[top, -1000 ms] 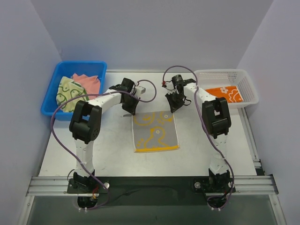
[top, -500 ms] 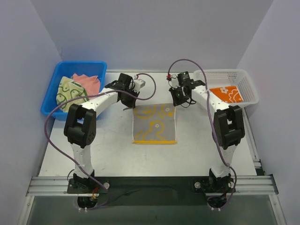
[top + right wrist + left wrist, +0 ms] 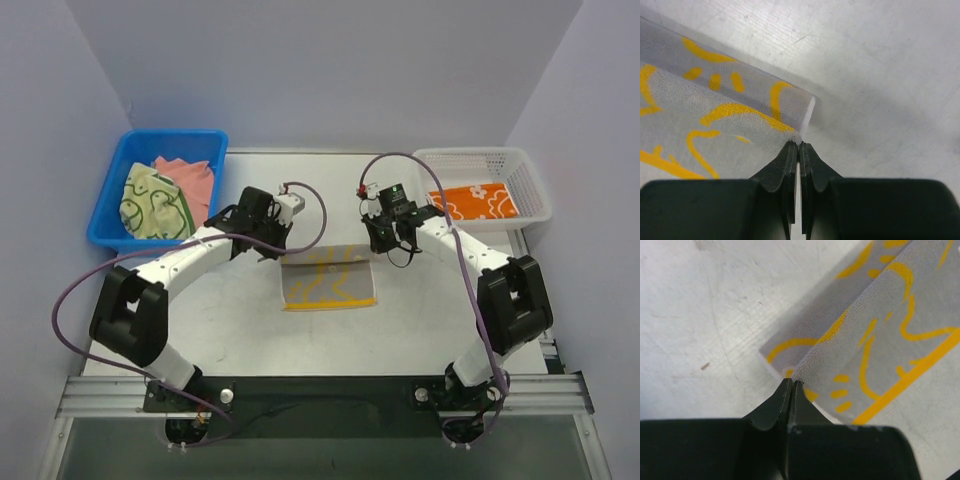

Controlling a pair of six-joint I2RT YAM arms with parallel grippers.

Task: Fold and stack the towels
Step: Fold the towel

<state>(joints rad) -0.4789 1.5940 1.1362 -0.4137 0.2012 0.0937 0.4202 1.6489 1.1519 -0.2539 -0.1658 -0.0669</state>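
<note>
A pale towel with yellow duck print [image 3: 328,278] lies mid-table, its far edge lifted and carried toward me over the near half. My left gripper [image 3: 275,250] is shut on its far-left corner [image 3: 792,374]. My right gripper [image 3: 378,243] is shut on its far-right corner [image 3: 799,137]. The lifted layer hangs over the lower layer in both wrist views. A pale green towel with dark-green outlines [image 3: 150,200] and a salmon-pink towel [image 3: 192,176] lie crumpled in the blue bin [image 3: 115,195]. An orange towel with white flowers [image 3: 477,200] lies folded in the white basket [image 3: 530,185].
The blue bin stands at the table's far left, the white basket at the far right. Purple cables loop above both arms. The table's metal rail [image 3: 320,395] runs along the near edge.
Both grippers have moved toward me, each holding a far corner of the duck towel. The towel's far edge has come over its near half, so the visible cloth is shorter.
</note>
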